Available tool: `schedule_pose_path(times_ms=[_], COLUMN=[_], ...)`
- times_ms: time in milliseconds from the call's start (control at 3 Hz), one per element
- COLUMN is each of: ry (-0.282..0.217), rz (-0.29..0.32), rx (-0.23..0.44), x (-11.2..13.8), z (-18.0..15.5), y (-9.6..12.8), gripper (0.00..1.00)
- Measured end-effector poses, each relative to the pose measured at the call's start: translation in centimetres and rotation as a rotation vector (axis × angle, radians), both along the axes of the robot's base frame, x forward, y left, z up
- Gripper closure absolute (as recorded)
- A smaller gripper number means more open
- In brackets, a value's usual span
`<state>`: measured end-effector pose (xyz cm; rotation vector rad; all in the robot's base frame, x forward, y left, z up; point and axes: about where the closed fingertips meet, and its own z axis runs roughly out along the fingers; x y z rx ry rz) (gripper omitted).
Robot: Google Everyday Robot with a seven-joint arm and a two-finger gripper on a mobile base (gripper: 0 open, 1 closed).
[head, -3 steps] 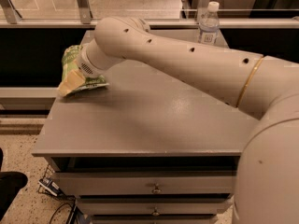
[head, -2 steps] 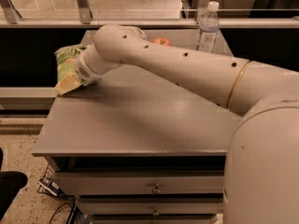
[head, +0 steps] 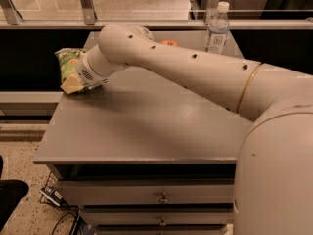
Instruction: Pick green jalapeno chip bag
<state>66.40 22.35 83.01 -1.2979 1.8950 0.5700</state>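
The green jalapeno chip bag (head: 67, 64) is glossy green. It sits at the far left of the grey table (head: 146, 126), partly over the table's left edge. My gripper (head: 79, 80) is at the end of the cream arm, right against the bag's right side. The wrist hides most of the gripper and the part of the bag behind it.
A clear water bottle (head: 216, 29) stands at the table's back right. A small orange object (head: 169, 43) peeks out behind my arm at the back. The table has drawers (head: 163, 198) in front. A glass railing runs behind, and cables lie on the floor at the lower left.
My arm has swung further left, and the green bag has shifted left with it towards the table's left edge.
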Motion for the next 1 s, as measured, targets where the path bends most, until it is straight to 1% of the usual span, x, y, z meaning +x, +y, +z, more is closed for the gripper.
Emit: schedule_pose_path(times_ms=[333, 1000], ry=[0.0, 0.0], rz=[0.0, 0.0], rx=[0.0, 0.0], x=[0.0, -0.01], z=[0.25, 0.26], y=[0.0, 0.01], gripper=[1.0, 1.0])
